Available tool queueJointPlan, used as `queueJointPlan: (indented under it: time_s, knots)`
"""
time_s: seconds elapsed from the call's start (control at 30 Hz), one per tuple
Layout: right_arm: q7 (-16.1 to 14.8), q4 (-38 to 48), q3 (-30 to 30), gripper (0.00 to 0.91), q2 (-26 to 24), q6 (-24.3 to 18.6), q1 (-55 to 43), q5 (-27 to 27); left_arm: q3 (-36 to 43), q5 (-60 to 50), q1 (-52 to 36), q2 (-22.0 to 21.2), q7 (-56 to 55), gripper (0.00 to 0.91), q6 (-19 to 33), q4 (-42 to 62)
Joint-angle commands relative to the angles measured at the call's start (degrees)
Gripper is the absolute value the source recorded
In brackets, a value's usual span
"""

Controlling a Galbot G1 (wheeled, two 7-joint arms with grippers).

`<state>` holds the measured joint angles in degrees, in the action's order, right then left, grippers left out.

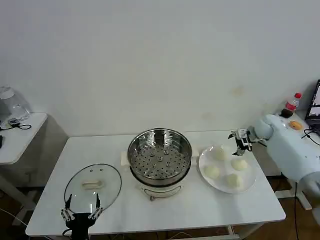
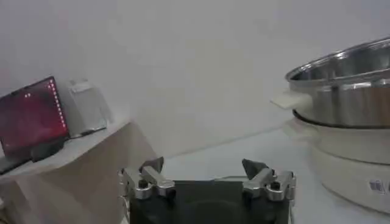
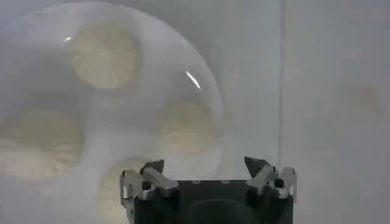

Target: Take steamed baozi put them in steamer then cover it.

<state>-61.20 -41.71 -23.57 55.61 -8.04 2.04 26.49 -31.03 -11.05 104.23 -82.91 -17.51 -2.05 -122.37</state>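
At the counter's right end, four cream-white steamed baozi sit on a white plate under the right gripper, fingers spread and empty; the shiny round steel steamer holds nothing, and the clear glass cover lies flat by the left gripper, also spread and empty.

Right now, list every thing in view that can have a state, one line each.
steamer: uncovered, perforated tray empty
cover: off the steamer, flat on the table to its left
steamed baozi: four, all on the white plate
white plate: right of the steamer, loaded
left gripper: open, at the cover's near edge
right gripper: open, above the plate's far edge
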Motion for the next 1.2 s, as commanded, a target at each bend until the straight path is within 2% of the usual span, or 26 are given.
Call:
queueJointPlan:
  time_s: [0.03, 0.53, 0.7, 1.03, 1.1, 1.13, 1.2]
  knots:
    - [-2.1, 7.7, -2.5, 0.907, 5.4, -1.0, -2.4, 1.5, 0.0, -0.1, 0.0, 0.0, 0.1, 0.907, 0.0, 0.0]
    - [0.6, 14.0, 0.4, 0.907, 10.4, -1.4, -1.6, 5.4, -0.2, -0.4, 0.8, -0.3, -0.2, 0.907, 0.9, -0.3]
    - [0.9, 15.1, 0.7, 0.826, 10.9, -1.6, -2.1, 6.6, -0.4, -0.4, 1.0, -0.4, -0.4, 0.907, 1.0, -0.3]
    - [0.8, 16.3, 1.0, 0.806, 11.1, -1.9, -2.5, 7.3, -0.5, -0.3, 1.1, -0.4, -0.5, 0.907, 1.1, -0.5]
    - [0.8, 16.5, 1.1, 0.786, 11.1, -2.0, -2.5, 7.4, -0.6, -0.3, 1.2, -0.4, -0.6, 0.907, 1.1, -0.6]
    - [0.9, 16.7, 1.2, 0.746, 11.2, -2.0, -2.6, 7.4, -0.6, -0.3, 1.2, -0.4, -0.6, 0.907, 1.1, -0.7]
    - [0.9, 16.9, 1.4, 0.736, 11.2, -2.1, -2.7, 7.5, -0.6, -0.3, 1.3, -0.4, -0.6, 0.907, 1.1, -0.7]
